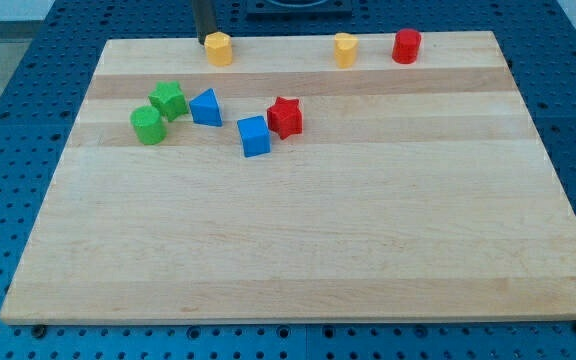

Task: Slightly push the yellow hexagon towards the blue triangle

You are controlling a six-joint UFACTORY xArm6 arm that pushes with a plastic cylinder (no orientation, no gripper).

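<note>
Tabletop: pale wooden tabletop (298,240) carrying eight small blocks, most of them toward the view's top.
Yellow hexagon: yellow hexagon (219,48) sits at the tabletop's top edge, left of centre, upright.
Blue triangle: blue triangle (206,107) lies below the hexagon and a little to the view's left, just beside a green block (169,99), with another green block (148,125) nearby.
Tool: a plain rod with nothing to open or close; my tip (206,41) stands just beside the hexagon's upper left, apparently touching or nearly so, gripping nothing.
Other blocks: a second yellow block (344,49) and a red cylinder (406,46) along the top edge; a blue cube (254,136) against a red star-like block (285,117).
Handling: the hexagon looks light, rigid and smooth-sided, likely to slide easily and to turn if pushed off-centre.
Contact spot: press the middle of its top-facing side, so the push runs down toward the triangle.
Risk: at the edge, a glancing push could send it sideways.
</note>
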